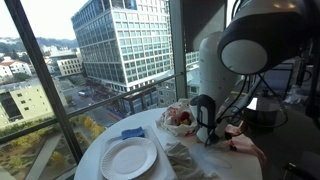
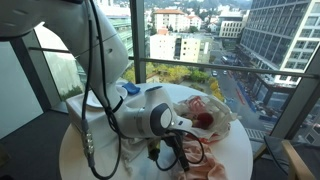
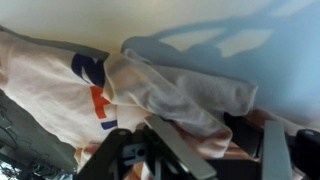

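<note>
Down at the table now: the black Robotiq gripper sits low, right of centre in an exterior view, pressed into the crumpled white fabric cloth with blue and orange-red printing that lies heaped on the round white table. From the opposite side the gripper shows at the bottom middle of the frame, fingers buried in the same cloth. In the wrist view the cloth fills the centre, its printed letters at centre left, and the gripper comes in along the bottom edge. Its dark fingers stand to either side of a bunched fold, touching the fabric, but they have not clamped it yet and are merely straddling it. The round white paper plate rests at the lower middle, well apart from the gripper. A small blue object lies just above the plate. A rumpled pale bundle with red patches sits just beside the gripper, towards the tall glass window.
</note>
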`<state>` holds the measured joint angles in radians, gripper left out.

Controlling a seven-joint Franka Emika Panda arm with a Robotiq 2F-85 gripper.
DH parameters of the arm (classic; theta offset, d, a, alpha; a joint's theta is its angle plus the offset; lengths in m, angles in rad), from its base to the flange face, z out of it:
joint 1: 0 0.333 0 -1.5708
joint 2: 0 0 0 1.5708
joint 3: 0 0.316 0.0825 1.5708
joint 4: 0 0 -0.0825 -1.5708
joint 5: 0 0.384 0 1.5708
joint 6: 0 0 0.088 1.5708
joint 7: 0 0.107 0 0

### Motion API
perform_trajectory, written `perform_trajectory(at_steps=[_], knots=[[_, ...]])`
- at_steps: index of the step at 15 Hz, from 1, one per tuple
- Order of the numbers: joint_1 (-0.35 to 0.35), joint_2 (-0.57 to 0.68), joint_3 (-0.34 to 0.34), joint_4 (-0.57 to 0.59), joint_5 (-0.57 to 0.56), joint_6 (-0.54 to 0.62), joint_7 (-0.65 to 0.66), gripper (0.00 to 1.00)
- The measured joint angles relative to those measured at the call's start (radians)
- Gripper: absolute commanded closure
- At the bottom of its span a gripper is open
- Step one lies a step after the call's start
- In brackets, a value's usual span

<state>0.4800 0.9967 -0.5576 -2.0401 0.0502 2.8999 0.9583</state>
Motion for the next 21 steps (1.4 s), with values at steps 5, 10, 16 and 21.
perform_trajectory(at_steps=[5,10,16,21], knots=[[0.042,-0.049,-0.016,-0.051,-0.007,0.009,-0.001,0.99],[0.095,-0.098,-0.070,-0.078,-0.032,-0.009,-0.002,0.98],[0.274,-0.220,-0.298,-0.118,-0.114,-0.051,0.001,0.98],[0.466,-0.304,-0.551,-0.207,-0.152,-0.073,0.003,0.98]])
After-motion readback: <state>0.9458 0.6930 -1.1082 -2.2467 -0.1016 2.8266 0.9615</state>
